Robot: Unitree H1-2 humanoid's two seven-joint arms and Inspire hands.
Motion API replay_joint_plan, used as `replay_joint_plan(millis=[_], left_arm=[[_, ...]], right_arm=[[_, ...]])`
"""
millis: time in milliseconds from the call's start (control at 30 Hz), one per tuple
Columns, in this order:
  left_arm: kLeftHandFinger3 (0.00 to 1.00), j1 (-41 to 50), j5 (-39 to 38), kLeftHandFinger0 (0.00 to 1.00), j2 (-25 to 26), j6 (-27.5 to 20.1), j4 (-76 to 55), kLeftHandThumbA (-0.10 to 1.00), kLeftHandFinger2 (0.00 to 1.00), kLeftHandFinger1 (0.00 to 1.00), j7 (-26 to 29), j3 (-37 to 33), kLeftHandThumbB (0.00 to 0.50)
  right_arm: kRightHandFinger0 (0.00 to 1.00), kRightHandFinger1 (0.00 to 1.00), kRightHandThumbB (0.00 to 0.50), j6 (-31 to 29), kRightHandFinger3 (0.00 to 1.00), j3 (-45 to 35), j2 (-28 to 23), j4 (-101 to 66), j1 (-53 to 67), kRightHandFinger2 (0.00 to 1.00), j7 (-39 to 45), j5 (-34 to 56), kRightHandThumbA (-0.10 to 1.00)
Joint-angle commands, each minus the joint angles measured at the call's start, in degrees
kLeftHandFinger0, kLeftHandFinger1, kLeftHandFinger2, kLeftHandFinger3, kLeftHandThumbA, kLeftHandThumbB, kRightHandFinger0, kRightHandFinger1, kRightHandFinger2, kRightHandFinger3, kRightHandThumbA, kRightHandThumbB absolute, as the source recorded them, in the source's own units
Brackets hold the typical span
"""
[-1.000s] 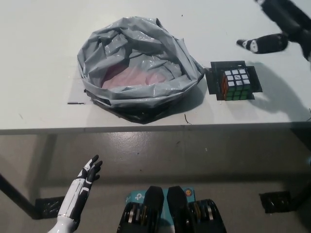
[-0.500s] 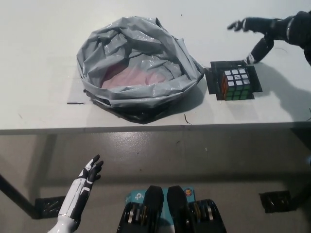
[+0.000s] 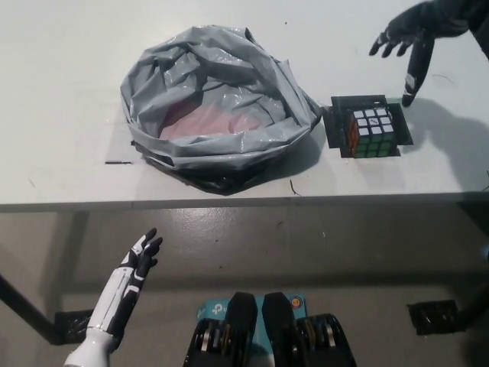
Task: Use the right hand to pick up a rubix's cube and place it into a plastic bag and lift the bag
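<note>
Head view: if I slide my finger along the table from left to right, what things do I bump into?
Grey plastic bag → black mat → Rubik's cube → black right hand, hovering with fingers spread above the table.

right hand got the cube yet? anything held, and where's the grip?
Nothing held. The right hand is open, above the table beyond the Rubik's cube, not touching it. The left hand is open below the table edge.
</note>
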Motion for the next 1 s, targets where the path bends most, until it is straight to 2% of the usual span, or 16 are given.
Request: replay_joint_plan(millis=[0, 67, 133, 467, 567, 700, 767, 967], left_arm=[[1.00, -0.83, 0.80, 1.00, 1.32, -0.66, -2.31, 1.00, 1.00, 1.00, -1.10, -0.22, 0.132], [1.00, -0.88, 0.95, 1.00, 1.33, -1.08, -2.02, 1.00, 1.00, 1.00, -1.10, -0.29, 0.159], [1.00, -0.80, 0.97, 1.00, 1.38, -1.42, -1.93, 1.00, 1.00, 1.00, -1.17, -0.33, 0.162], [1.00, -0.48, 1.61, 1.00, 1.26, -0.94, -2.66, 1.00, 1.00, 1.00, -1.07, -0.48, 0.155], [1.00, -0.43, 1.61, 1.00, 1.22, -0.54, -2.94, 1.00, 1.00, 1.00, -1.18, -0.52, 0.160], [1.00, -0.56, 1.81, 1.00, 1.24, -0.60, -2.78, 1.00, 1.00, 1.00, -1.21, -0.53, 0.169], [1.00, -0.54, 1.94, 1.00, 1.35, -0.34, -3.09, 1.00, 1.00, 1.00, -1.33, -0.57, 0.152], [1.00, -0.36, 1.95, 1.00, 1.28, -0.48, -3.18, 1.00, 1.00, 1.00, -1.45, -0.80, 0.144]], right_arm=[[1.00, 1.00, 0.500, -3.42, 1.00, -1.07, 0.10, 2.16, -4.16, 1.00, 1.51, -0.83, 0.99], [1.00, 1.00, 0.500, -3.05, 1.00, -1.36, 0.51, 2.33, -3.57, 1.00, -0.28, -1.19, 0.98], [1.00, 1.00, 0.500, -2.39, 1.00, -1.41, 0.74, 1.60, -2.91, 1.00, -1.62, -1.75, 0.96], [1.00, 1.00, 0.500, -1.80, 1.00, 0.04, 3.41, 2.99, -0.63, 1.00, -7.64, -5.39, 0.90], [1.00, 1.00, 0.500, -3.73, 1.00, 0.89, 4.10, 4.67, -0.20, 1.00, -8.54, -6.40, 0.96], [1.00, 1.00, 0.500, -4.74, 1.00, 0.30, 5.27, 7.39, -0.11, 1.00, -9.73, -6.18, 0.94], [1.00, 1.00, 0.500, -4.80, 1.00, 0.43, 6.07, 8.48, 0.31, 1.00, -11.48, -6.83, 0.95], [1.00, 1.00, 0.500, -6.85, 1.00, 0.60, 6.89, 9.81, 1.27, 1.00, -12.32, -7.72, 0.98]])
